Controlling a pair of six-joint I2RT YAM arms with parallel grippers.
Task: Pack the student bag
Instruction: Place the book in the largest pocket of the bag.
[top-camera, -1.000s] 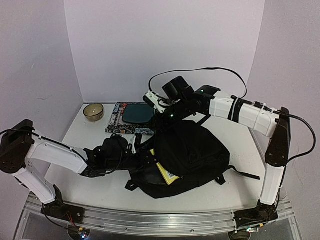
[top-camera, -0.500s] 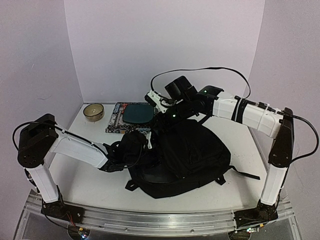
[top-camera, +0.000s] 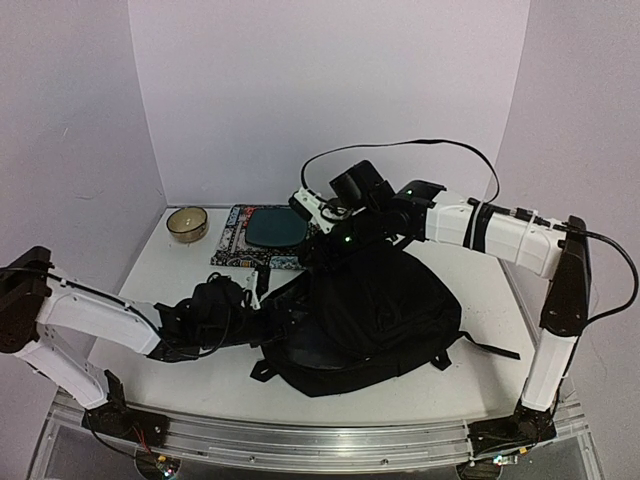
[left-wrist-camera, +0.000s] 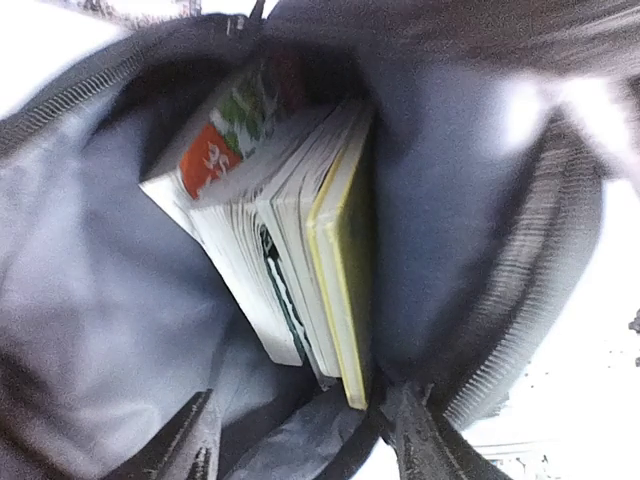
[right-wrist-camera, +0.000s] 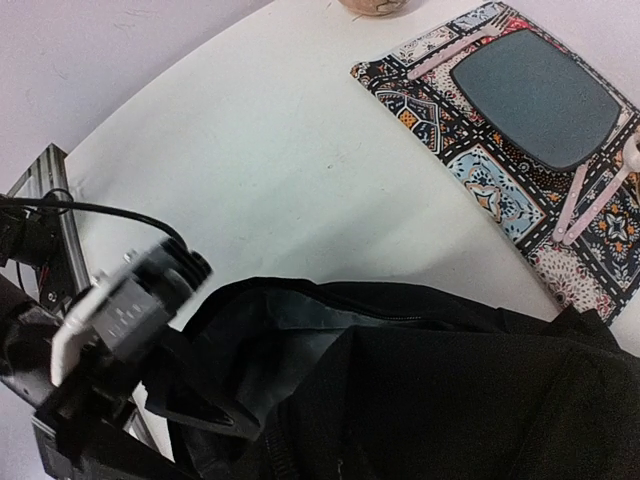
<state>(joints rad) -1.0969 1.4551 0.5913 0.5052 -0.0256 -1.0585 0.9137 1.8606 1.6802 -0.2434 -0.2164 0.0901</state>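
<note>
Two white-and-black robot arms work over a white desk (top-camera: 200, 378). The left arm (top-camera: 100, 315) lies low, stretched from its base at the near left corner toward the middle of the desk. Its wrist is level with the open mouth of the student bag (top-camera: 385, 310). The left gripper (left-wrist-camera: 305, 415) points straight into that mouth. Its two black fingers (left-wrist-camera: 195, 440) are spread well apart and hold nothing; only grey lining lies between them.

The right arm (top-camera: 500, 232) rises from the near right corner, bends at the elbow by the right edge, and reaches leftward across the back of the desk. The right gripper (top-camera: 318, 250) comes down on the bag's far left upper edge. It is pinched tight on the black fabric there, though its own camera shows no fingertips against the dark cloth.

The bag, large, soft and black, lies in the middle of the desk toward the near edge, with its mouth facing left. Inside, a stack of books (left-wrist-camera: 270, 240) stands on edge against the grey lining. The rightmost has a yellow-green cover (left-wrist-camera: 350, 270), and another shows orange and green print.

A small tan bowl (top-camera: 187, 222) sits in the far left corner; its contents cannot be made out. Just beside it, along the far edge, a patterned mat (top-camera: 230, 247) carries a dark teal pad (top-camera: 277, 227).
</note>
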